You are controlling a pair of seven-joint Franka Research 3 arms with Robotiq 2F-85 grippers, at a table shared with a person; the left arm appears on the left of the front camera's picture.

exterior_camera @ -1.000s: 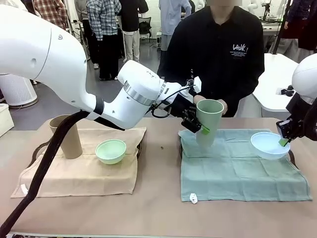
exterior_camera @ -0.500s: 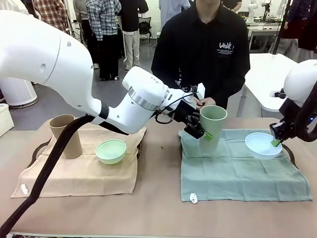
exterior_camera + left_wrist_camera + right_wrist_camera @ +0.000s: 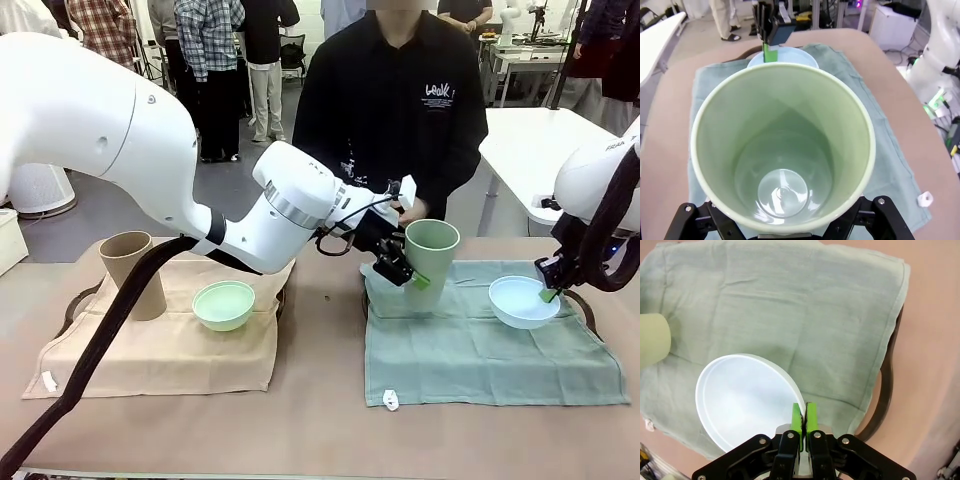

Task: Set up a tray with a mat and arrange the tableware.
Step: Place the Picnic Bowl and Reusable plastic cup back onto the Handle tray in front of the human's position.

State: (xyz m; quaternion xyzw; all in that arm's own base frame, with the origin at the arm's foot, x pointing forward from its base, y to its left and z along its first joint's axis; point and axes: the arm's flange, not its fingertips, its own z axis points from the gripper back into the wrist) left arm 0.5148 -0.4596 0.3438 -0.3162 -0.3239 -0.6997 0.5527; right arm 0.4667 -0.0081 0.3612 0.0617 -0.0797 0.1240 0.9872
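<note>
Your left gripper (image 3: 403, 268) clamps the pale green cup (image 3: 428, 262) upright, base on or just above the green mat's (image 3: 480, 350) far-left corner. Your right gripper (image 3: 803, 421) pinches the light blue bowl's (image 3: 747, 400) rim; the bowl sits on the mat's far right, apart from the cup.

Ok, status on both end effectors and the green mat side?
Left end effector clamped on pale green cup, over green mat. Right end effector pinching light blue bowl rim. Nothing in the way.
</note>
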